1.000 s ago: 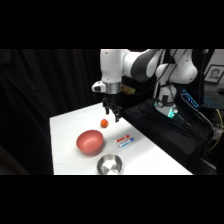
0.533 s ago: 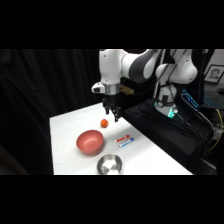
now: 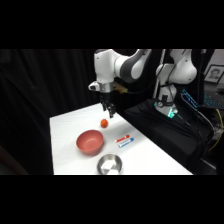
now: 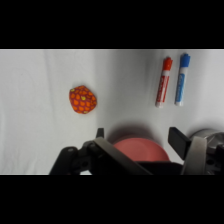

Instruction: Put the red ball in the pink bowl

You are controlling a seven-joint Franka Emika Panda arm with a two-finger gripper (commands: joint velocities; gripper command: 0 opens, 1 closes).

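We see the ball [image 3: 104, 123] [image 4: 82, 99] lying on the white bench [image 3: 67, 127], just beyond the bowl [image 3: 90, 142] [image 4: 137, 148] and apart from it. Our gripper [image 3: 108, 113] [image 4: 137, 135] hangs well above the ball and off to one side, its fingers [image 4: 176, 137] spread apart and holding nothing. Two markers [image 3: 124, 141] [image 4: 171, 79] lie side by side near the bowl, and a silver bowl [image 3: 110, 164] sits at the bench's near edge.

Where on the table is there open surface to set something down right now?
Bare patches: the far corner behind the red ball, and the strip along the left edge beside the pink bowl. Crowded: the near middle, where pink bowl, silver bowl and two markers cluster.
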